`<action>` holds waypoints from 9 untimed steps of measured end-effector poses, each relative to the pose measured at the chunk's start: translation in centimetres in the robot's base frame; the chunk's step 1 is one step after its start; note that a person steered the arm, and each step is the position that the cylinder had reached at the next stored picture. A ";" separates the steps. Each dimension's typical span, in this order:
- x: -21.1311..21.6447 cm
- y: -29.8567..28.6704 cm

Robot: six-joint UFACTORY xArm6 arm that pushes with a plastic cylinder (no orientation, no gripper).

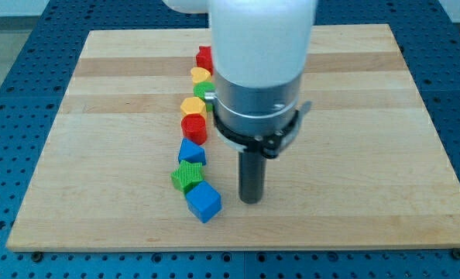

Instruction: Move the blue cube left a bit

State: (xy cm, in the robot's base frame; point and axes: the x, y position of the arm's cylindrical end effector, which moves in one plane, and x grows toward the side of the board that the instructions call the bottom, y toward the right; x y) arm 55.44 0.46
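Near the desk's bottom edge sat the blue cube — light, rigid, likely easy to slide. My tip stood just to its right, apart — no claw fitted, nothing held; its right face looked best to push.

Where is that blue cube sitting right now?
The blue cube sits at the bottom end of the column of blocks, near the board's bottom edge, just below the green block, with my tip to its right, apart.

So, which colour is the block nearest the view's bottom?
Blue: the blue cube, camera view.
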 end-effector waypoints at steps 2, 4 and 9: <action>3.8 -3.6; 6.4 -5.9; -0.5 0.1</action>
State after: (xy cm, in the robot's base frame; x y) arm 54.91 0.57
